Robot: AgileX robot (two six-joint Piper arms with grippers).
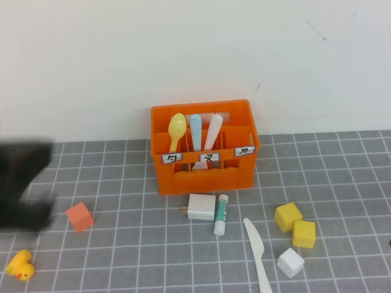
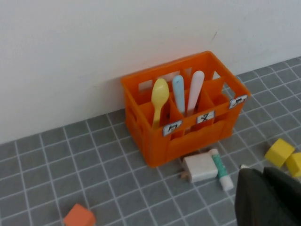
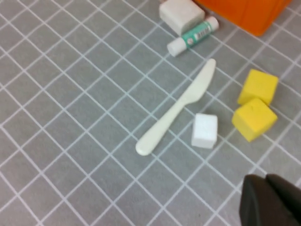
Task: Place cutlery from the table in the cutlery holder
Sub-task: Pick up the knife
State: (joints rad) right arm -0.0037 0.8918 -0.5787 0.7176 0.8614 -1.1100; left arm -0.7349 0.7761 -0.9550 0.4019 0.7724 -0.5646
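The orange cutlery holder (image 1: 204,174) stands at the back by the wall. The pale yellow spoon (image 1: 177,129) stands upright in its left compartment, also in the left wrist view (image 2: 159,96). The white knife (image 1: 258,253) lies flat on the grey tiled table (image 1: 122,244) in front of the holder, to its right; the right wrist view shows it whole (image 3: 176,110). My left gripper (image 2: 263,173) is shut and empty, raised on the left; its arm is a dark blur (image 1: 23,183). My right gripper (image 3: 265,180) is shut and empty, above the table near the knife.
A light blue utensil (image 1: 195,131) and a pale pink one (image 1: 213,131) stand in the holder. A white block (image 1: 201,206) and a white-and-green tube (image 1: 221,213) lie before it. Two yellow cubes (image 1: 288,216), a white cube (image 1: 290,262), an orange cube (image 1: 79,216) and a yellow duck (image 1: 20,265) are scattered.
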